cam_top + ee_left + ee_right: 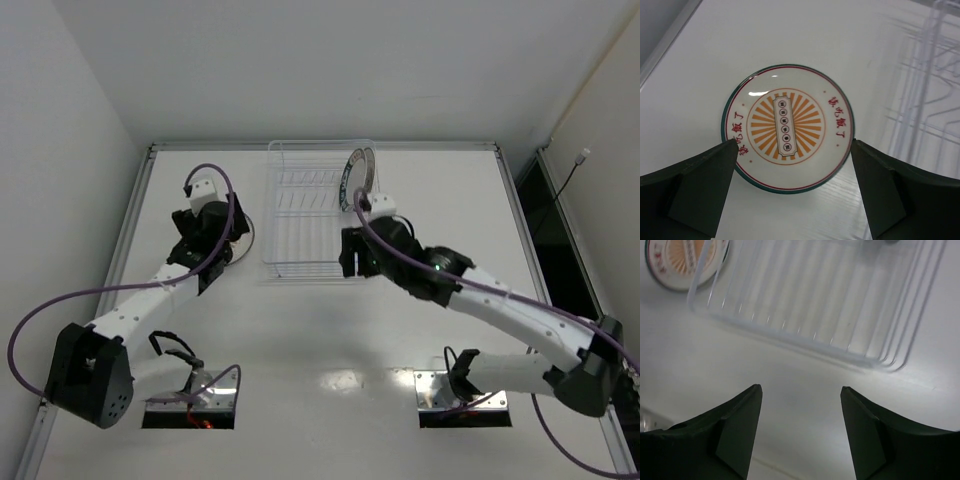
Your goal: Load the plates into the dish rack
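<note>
The orange-patterned plate point(787, 127) is being framed on the surface point(790, 35) beside the dish rack point(305, 215) by the released left end effector point(794, 145). Only overhead are two other plates being shown racked upright. The right end effector point(801, 390) is being opened, empty.

Your two arms match: white tubular links with black joint housings.

Left arm point(140, 300): chunky black elbow block point(88, 375) at 7 o'clock in the overhead view. Its black wrist is capped by a white block point(208, 188).

Right arm point(520, 315): black elbow point(590, 378) at 4 o'clock, and a black wrist with a small green light point(437, 265). There's a shiny metal mount point(432, 386) at 5 o'clock.

The left purple cable point(110, 291) hangs in a wide loop. The right purple cable point(500, 291) hugs its links more closely.

In the wrist views, your left fingers point(695, 195) and right fingers point(735, 435) are dark, matte wedges with flat inner faces and no visible markings.
</note>
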You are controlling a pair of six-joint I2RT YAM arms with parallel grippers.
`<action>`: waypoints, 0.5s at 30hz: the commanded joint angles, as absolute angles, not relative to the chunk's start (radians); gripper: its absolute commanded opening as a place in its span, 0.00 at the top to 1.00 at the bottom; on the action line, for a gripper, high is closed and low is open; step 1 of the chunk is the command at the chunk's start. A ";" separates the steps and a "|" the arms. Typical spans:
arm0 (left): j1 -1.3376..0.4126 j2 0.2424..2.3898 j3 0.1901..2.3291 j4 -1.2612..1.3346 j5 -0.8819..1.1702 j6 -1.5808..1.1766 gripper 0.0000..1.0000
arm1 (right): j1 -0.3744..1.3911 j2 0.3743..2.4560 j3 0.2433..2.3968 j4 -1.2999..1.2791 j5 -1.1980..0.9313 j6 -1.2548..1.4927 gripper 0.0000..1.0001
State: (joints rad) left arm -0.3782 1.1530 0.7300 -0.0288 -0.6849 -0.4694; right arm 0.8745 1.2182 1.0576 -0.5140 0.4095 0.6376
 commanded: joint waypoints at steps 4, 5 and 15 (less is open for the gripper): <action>-0.209 1.230 0.744 -0.042 -0.523 -0.666 0.01 | 1.064 1.034 0.614 -0.264 0.190 0.848 0.36; -0.189 1.217 0.729 -0.028 -0.500 -0.682 0.01 | 1.095 1.020 0.516 -0.233 0.190 0.888 0.34; 0.181 1.301 0.494 0.207 -0.032 -0.942 0.01 | 1.367 1.156 0.348 -0.084 0.320 1.114 0.33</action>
State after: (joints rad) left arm 0.1398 1.2625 0.5179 0.0895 -0.2050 -0.8375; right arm 1.3437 1.1088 0.3141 -0.1520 0.2779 1.0416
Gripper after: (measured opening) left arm 0.991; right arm 0.667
